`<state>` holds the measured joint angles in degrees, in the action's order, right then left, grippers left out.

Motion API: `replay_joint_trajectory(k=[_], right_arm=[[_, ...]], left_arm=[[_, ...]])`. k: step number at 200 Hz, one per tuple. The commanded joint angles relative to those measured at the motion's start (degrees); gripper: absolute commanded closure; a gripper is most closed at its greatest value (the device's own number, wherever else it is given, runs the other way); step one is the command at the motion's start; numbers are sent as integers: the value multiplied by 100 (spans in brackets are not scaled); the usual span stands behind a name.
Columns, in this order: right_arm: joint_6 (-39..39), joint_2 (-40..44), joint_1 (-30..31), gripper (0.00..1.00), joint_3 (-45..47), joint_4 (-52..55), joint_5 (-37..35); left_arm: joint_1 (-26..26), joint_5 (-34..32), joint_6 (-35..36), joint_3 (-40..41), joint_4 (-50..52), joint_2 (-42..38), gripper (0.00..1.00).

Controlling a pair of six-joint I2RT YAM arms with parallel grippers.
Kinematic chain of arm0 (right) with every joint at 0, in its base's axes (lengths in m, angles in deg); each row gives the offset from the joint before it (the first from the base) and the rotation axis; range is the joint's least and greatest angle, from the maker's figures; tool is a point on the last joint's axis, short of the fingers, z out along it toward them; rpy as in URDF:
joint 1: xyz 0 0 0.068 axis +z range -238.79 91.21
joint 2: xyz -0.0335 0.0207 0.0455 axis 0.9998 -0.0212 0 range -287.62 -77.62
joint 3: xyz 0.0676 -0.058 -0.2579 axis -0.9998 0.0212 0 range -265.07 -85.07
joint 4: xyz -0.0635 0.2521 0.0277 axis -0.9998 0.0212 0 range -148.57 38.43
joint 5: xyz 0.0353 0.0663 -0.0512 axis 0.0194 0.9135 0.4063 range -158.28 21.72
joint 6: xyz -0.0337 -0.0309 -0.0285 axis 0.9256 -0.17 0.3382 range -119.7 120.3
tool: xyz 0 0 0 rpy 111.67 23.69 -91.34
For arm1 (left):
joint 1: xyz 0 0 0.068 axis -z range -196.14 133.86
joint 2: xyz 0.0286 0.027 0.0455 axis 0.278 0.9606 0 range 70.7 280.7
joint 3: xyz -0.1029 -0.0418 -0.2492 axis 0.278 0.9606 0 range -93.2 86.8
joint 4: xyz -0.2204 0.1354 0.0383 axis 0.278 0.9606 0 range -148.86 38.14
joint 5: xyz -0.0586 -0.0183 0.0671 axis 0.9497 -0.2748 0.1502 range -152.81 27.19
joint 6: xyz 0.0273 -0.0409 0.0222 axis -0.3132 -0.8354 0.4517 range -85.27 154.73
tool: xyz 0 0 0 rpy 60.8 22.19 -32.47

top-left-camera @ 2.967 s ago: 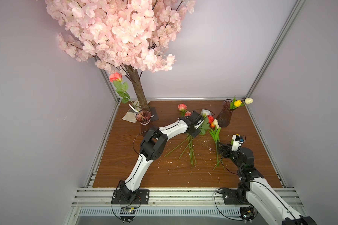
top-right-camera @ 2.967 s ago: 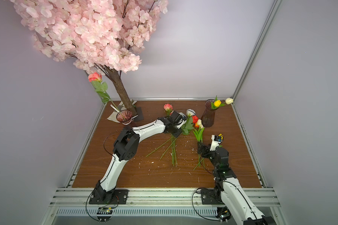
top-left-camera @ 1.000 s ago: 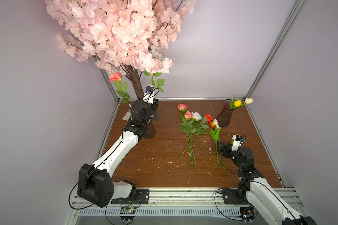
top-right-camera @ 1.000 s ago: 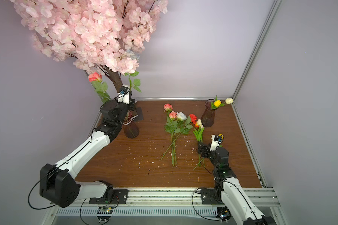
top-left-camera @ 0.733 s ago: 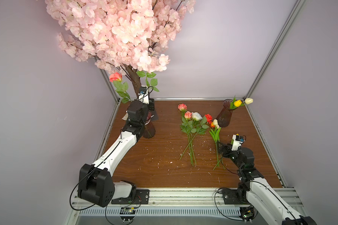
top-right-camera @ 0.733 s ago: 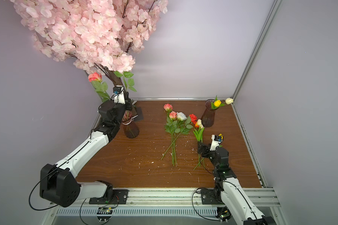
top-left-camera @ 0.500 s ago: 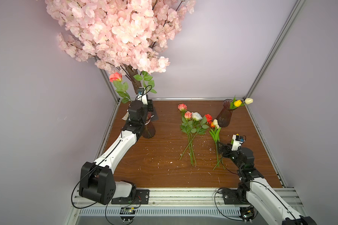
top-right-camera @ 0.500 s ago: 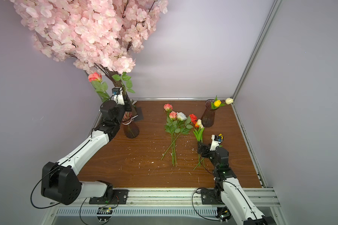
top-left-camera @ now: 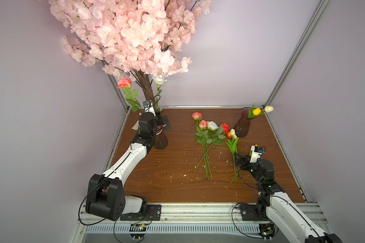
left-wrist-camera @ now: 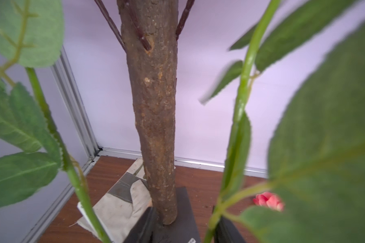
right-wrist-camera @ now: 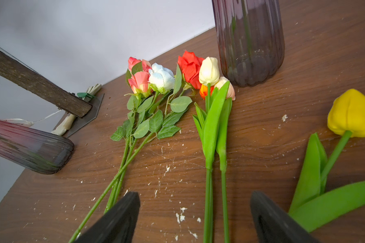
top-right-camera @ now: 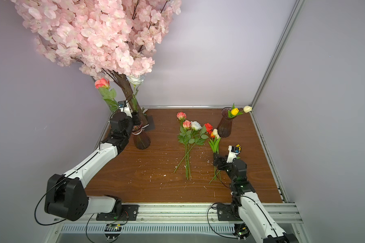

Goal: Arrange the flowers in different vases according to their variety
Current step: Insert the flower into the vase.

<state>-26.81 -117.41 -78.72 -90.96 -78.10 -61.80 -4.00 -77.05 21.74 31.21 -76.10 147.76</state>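
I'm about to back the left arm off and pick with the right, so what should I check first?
1. White rose standing in banded vase: ok.
2. Left end effector clear of its stem: cannot tell; jaws apart, stem right beside one finger.
3. Right end effector open over tulip stems: ok.
4. Tulip vase upright: ok.
5. Table cleared of roses: not ok, four roses lie there.
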Motion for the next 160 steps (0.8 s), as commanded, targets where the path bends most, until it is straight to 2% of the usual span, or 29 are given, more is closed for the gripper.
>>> replay_joint_trajectory(k=[1, 23, 38, 56, 91, 126, 160], right_arm=[[-43, 11, 14, 11, -42, -218, -67], [-40, -3, 29, 11, -41, -219, -67], [-42, -2, 30, 11, -44, -226, -70], [-40, -3, 32, 11, -44, -218, -68], [-40, -17, 31, 11, -43, -223, -79], [-40, -38, 40, 11, -53, -229, -85], [-31, -25, 39, 11, -53, -242, 4]], left_arm=[[-79, -253, -281, -59, 407, -315, 51], [-75, -299, -432, -63, 726, -440, 34], [-77, -249, -482, -114, 969, -503, 33], [-72, -71, -513, -161, 1221, -656, 26], [-37, 247, -553, -99, 1666, -1008, 0], [70, 465, -656, -92, 2250, -1234, 1], [606, 262, -631, 73, 2534, -1677, 1]])
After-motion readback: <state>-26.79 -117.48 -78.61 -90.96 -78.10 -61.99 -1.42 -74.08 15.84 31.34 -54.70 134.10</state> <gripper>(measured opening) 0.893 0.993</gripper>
